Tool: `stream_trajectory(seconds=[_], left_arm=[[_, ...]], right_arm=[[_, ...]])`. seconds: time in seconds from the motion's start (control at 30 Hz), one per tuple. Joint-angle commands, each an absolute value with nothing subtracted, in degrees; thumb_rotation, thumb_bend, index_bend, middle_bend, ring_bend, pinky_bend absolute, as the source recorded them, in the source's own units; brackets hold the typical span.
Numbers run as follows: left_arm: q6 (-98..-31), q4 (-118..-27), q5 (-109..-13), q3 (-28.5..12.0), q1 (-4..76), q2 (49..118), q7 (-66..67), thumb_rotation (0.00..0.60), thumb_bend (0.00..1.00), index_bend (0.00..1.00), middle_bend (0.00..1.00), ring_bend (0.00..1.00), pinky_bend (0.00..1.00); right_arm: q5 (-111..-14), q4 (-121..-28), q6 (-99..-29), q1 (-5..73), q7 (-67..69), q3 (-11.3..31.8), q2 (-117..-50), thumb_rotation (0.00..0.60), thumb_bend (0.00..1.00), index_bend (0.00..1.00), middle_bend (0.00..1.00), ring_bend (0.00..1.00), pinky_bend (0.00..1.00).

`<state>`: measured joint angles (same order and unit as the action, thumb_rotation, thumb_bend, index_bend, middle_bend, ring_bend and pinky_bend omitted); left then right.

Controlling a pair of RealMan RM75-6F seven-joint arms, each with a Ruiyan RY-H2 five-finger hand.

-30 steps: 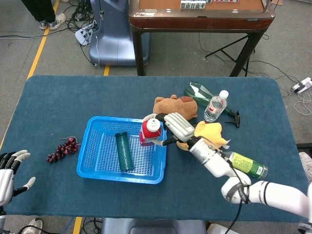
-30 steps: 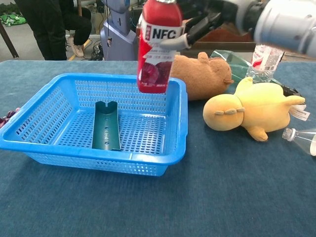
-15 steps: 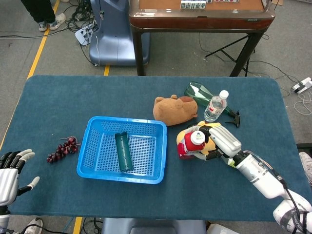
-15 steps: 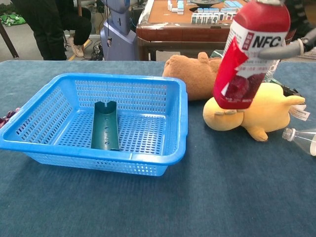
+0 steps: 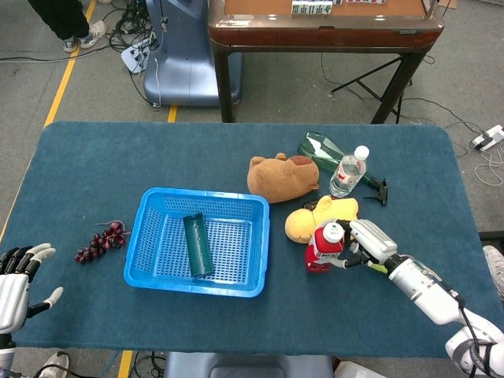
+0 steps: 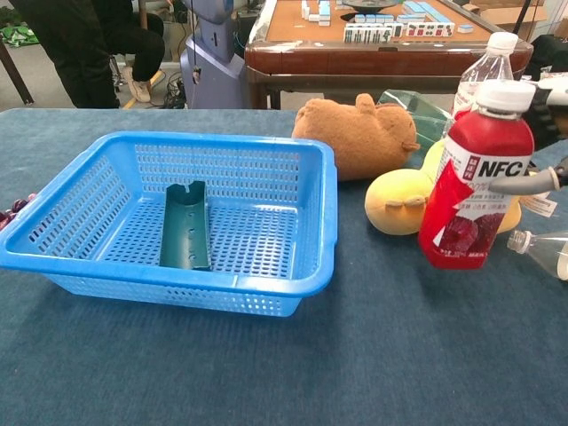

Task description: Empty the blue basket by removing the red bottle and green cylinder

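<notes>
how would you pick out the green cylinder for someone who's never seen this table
Find the blue basket left of the toys. The green cylinder lies flat on its mesh floor, the only thing inside. It is dark green and opaque, unlike the red bottle outside.

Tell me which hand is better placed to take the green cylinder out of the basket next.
Probably left: the left hand is open, and the green cylinder lies toward its side, while the right hand holds the red bottle.
</notes>
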<state>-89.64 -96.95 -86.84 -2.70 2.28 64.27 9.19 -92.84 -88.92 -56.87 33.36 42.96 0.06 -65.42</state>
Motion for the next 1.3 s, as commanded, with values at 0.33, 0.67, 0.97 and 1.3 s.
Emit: stream_trajectory(seconds=[0.33, 0.67, 0.97, 1.3], left_arm=[[-89.0, -96.5, -86.8, -2.8, 2.7, 64.5, 9.1, 0.600, 0.22, 0.31, 0.24, 0.17, 0.12], [-88.7, -96.6, -87.4, -3.8, 3.9, 63.8, 8.6, 0.600, 0.22, 0.31, 0.24, 0.17, 0.12], [-85.1, -97.1, -90.0, -4.9, 7.9, 60.6, 4.2, 0.600, 0.22, 0.31, 0.24, 0.17, 0.12], [-80.8, -94.4, -97.0, -7.0, 16.3, 60.1, -4.5, 0.600, 0.22, 0.32, 0.24, 0.17, 0.12]], right_arm=[[-95.8, -84.5, -56.7, 34.4, 46.6, -3.1, -67.0, 0.600, 0.20, 0.22, 0.24, 0.24, 0.33], [-96.4, -88.3, -63.4, 32.1, 45.3, -3.0, -61.4, 0.600, 0.20, 0.12, 0.17, 0.18, 0.28], [-93.9, -94.2, -71.9, 27.1, 41.1, -1.6, -52.7, 0.600, 0.20, 0.12, 0.16, 0.18, 0.28], [-92.4, -96.5, -73.5, 23.5, 39.7, -1.9, -50.2, 0.600, 0.20, 0.12, 0.17, 0.18, 0.28]])
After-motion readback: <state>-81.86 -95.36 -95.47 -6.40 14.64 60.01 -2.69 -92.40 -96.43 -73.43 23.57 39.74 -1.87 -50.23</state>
